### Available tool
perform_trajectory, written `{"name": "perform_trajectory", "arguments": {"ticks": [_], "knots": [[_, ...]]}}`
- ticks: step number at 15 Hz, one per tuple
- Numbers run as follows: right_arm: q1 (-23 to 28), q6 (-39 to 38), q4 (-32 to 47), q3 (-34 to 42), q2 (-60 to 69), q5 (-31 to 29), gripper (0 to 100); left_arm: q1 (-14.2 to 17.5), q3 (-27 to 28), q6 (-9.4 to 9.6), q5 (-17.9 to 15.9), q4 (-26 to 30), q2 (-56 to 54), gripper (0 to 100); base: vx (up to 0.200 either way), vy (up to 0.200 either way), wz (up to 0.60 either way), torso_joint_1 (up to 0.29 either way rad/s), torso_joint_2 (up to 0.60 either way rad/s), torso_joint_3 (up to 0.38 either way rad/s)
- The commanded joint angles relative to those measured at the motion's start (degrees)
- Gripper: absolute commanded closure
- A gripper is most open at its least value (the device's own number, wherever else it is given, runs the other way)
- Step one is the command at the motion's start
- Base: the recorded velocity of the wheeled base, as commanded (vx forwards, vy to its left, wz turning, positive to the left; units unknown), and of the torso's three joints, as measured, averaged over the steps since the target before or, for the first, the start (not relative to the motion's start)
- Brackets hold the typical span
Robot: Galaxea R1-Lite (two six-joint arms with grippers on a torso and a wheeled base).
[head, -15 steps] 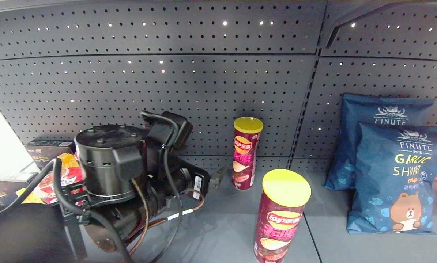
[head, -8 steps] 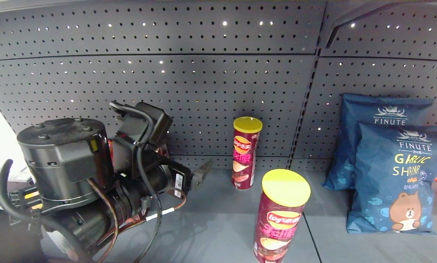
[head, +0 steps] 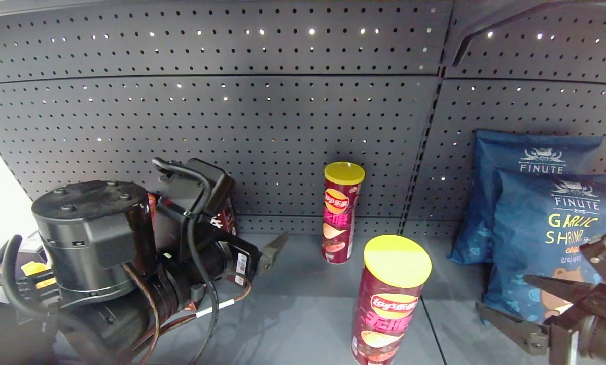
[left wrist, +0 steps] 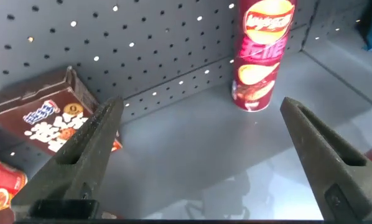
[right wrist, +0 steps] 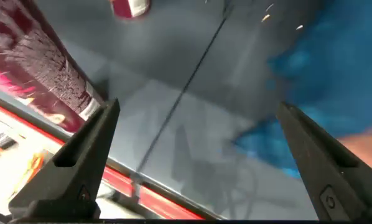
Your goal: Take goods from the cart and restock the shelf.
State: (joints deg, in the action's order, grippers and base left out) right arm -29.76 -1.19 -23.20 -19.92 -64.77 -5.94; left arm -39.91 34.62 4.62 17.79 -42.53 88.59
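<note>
The left gripper (left wrist: 198, 140) is spread wide and holds nothing. It sits low over the shelf (head: 303, 314), pointing towards the pegboard back. The right gripper (head: 503, 293) is also wide open and empty, and lies at the shelf's front right, just before the blue bags (head: 546, 238).

With both grippers bare, the step in hand is probably bringing the right one in to the near can. To do it well, the right arm should go on in to the near can with its fingers apart. The cans are tall and narrow, so a brush from a finger or a wrist cable would likely tip them.

The far can (head: 341, 213) stands upright against the back, ahead and to the right of the left gripper, apart from it. A box (left wrist: 46, 115) lies to the left of that gripper, near one finger. The near can (head: 391, 299) stands upright at the front edge, between the two grippers and nearer the right one.
</note>
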Motion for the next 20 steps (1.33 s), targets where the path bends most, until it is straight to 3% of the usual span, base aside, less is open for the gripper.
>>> {"name": "perform_trajectory", "arguments": {"ticks": [1, 8, 12, 20], "knots": [[-3.0, -1.6, -1.4, -0.1, -9.1, -1.7, 0, 0.2, -1.5, 0.04, 0.0, -0.6, 0.5, 0, 0.0, 0.0, 0.0, 0.0, 0.0, 0.0], [-4.6, -1.3, -1.4, -2.3, -15.1, -1.7, 0, 2.8, -2.6, 0.57, -0.1, -1.5, 1.8, 0, 0.0, 0.0, 0.0, 0.0, 0.0, 0.0], [-6.7, -1.3, -1.5, -3.2, -16.6, -1.7, 0, 2.9, -2.7, 3.99, -0.4, -3.9, 4.8, 0, 0.0, 0.0, 0.0, 0.0, 0.0, 0.0], [-10.7, -1.3, -1.6, -5.4, -19.0, -1.6, 0, 3.0, -2.4, 4.08, -0.6, -4.0, 5.5, 0, 0.0, 0.0, 0.0, 0.0, 0.0, 0.0]]}}
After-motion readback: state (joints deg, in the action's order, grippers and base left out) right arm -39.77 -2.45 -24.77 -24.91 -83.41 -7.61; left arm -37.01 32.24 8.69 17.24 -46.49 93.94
